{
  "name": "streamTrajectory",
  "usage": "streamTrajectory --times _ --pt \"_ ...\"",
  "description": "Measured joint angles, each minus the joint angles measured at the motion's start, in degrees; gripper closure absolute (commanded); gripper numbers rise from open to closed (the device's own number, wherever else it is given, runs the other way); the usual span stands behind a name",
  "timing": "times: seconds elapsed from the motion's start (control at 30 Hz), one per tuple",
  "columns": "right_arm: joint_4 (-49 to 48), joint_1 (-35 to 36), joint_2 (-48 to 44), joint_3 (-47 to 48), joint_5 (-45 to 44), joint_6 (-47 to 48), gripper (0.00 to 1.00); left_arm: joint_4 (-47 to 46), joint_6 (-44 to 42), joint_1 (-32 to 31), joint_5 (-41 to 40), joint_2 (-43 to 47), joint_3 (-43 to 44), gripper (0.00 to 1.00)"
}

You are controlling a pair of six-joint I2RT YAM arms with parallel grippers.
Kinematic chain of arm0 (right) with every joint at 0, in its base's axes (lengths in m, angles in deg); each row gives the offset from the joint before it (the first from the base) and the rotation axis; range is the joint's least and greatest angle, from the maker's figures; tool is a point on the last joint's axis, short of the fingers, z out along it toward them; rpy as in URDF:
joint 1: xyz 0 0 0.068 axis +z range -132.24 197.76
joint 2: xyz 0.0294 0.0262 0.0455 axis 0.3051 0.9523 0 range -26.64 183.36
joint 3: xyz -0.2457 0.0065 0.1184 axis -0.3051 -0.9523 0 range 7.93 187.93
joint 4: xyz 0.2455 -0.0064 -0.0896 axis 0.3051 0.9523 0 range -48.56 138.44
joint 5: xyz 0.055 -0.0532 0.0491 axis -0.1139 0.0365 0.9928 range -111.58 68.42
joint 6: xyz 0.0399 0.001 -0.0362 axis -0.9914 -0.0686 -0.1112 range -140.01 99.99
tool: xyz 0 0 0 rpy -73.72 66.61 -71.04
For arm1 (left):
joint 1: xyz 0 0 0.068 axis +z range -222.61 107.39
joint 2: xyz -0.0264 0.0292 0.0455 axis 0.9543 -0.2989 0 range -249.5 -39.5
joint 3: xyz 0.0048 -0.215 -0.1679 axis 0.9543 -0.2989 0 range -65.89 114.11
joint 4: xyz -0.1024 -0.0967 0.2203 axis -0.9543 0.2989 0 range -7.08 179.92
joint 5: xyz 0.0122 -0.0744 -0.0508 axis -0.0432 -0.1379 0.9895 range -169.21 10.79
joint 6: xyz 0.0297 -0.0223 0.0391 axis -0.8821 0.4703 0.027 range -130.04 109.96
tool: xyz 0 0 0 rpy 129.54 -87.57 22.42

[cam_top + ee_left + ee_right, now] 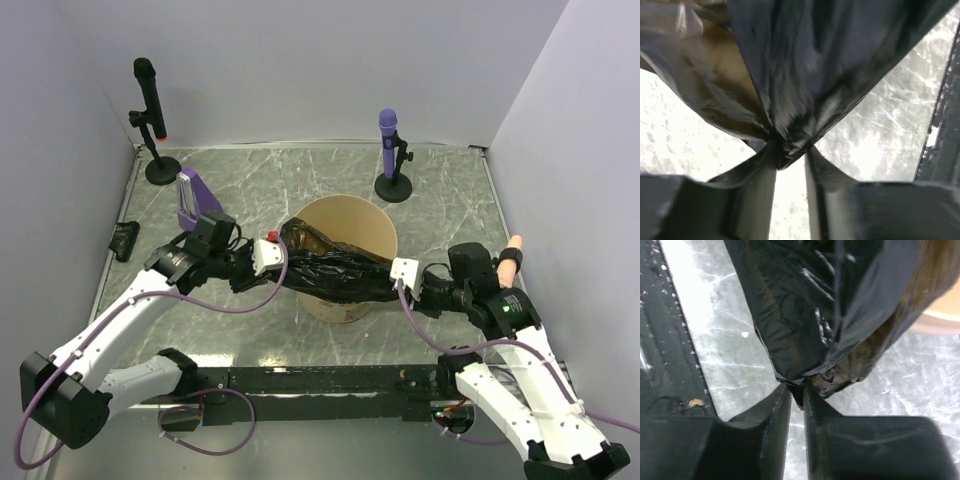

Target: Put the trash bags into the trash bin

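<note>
A glossy black trash bag is stretched across the near side of the tan trash bin, between my two grippers. My left gripper is at the bag's left end. In the left wrist view its jaws stand apart, and a bunched corner of the bag still lies between the tips. My right gripper is at the bag's right end. In the right wrist view its jaws are nearly together, pinching a fold of the bag, with the bin behind.
A black microphone on a stand is at the back left and a purple one at the back right. A purple-and-white object and a small black item lie left. A black rail runs along the near edge. Walls close three sides.
</note>
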Motion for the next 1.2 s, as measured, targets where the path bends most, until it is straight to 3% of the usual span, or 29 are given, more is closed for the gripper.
streamTrajectory --times 0.13,0.33,0.5,0.67,0.87,1.2 --pt "4.4 0.4 -0.5 3.4 -0.7 -3.6 0.56 5.3 -0.3 0.2 -0.2 3.2 1.3 0.41" --pt "10.9 0.5 0.8 19.9 -0.4 -10.1 0.57 16.4 -0.8 1.9 0.4 5.2 19.3 0.41" --pt "9.0 0.5 4.9 30.6 3.4 -15.9 0.56 13.9 -0.5 3.9 2.8 0.8 29.5 0.42" --pt "1.1 0.5 15.2 33.6 8.1 -21.8 0.56 11.8 -2.3 4.0 6.6 -10.1 31.3 0.43" --pt "-2.1 1.1 27.2 35.6 12.7 -22.3 0.52 12.8 -7.4 4.3 10.8 -21.8 36.9 0.42" --pt "-0.2 4.7 27.5 35.6 16.6 -20.3 0.49 16.0 -14.1 1.2 15.9 -23.7 40.9 0.45"
